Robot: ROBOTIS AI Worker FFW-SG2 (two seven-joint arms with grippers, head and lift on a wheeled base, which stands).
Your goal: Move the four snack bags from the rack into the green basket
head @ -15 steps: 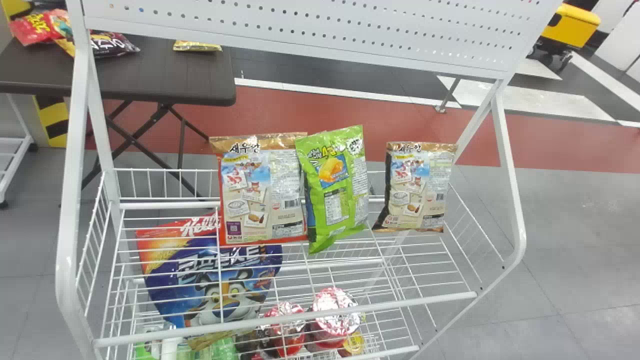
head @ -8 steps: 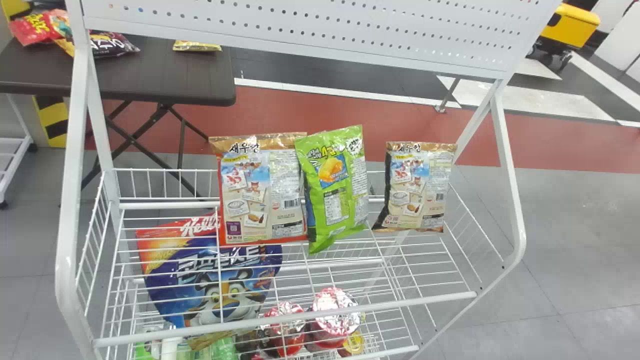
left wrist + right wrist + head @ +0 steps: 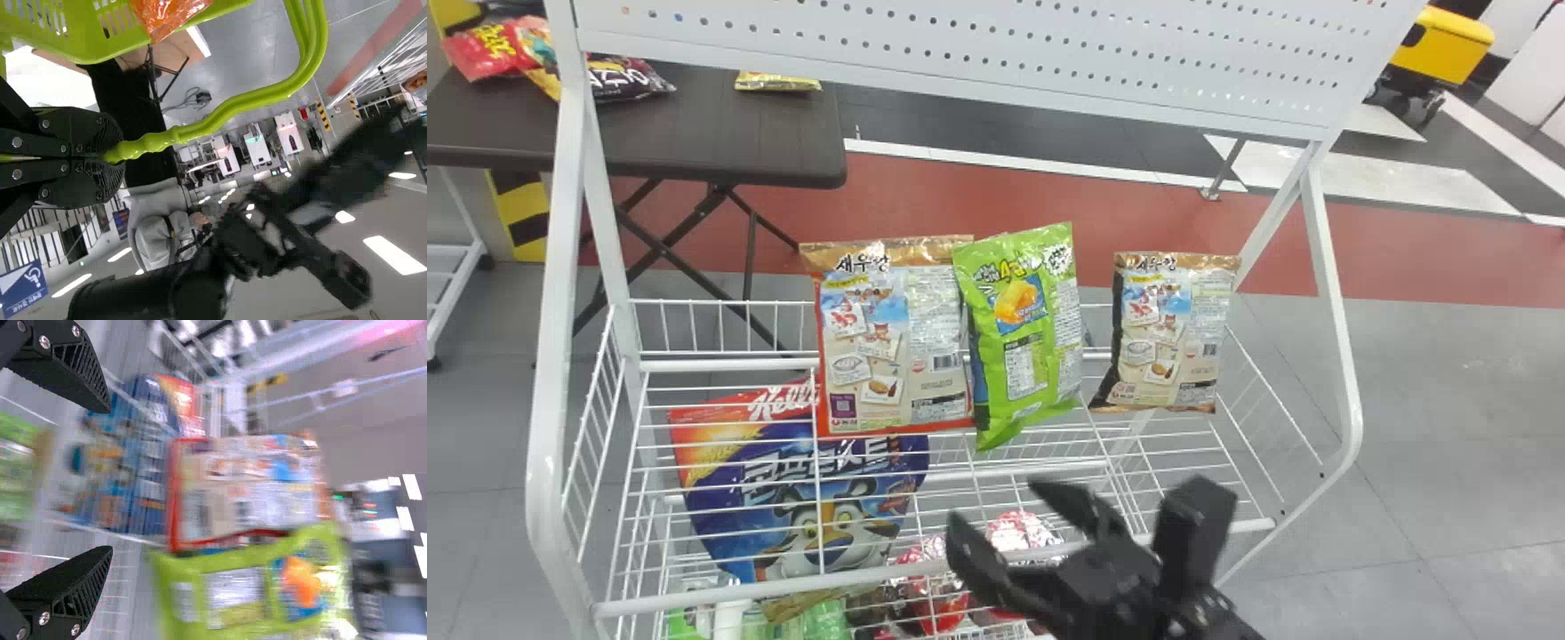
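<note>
Rack (image 3: 549, 356) holds a red-edged bag (image 3: 894, 347) and green bag (image 3: 1021, 338) side by side, dark-edged bag (image 3: 1169, 333) nearer its right end. Right gripper (image 3: 999, 505), blurred, seems above the rack's front, fingers wide. Away from the rack, left gripper (image 3: 112, 153) pinches the green basket's (image 3: 120, 50) handle (image 3: 220, 113).

I have my right gripper (image 3: 998, 507) up from the head view's bottom edge, right of centre, its two flat black fingers (image 3: 70, 583) spread well apart and pointing forward and to my left. My left gripper (image 3: 117, 153) is clamped, fingers together. Beyond it, the left wrist view gives me my outstretched right arm (image 3: 250, 243), blurred.
</note>
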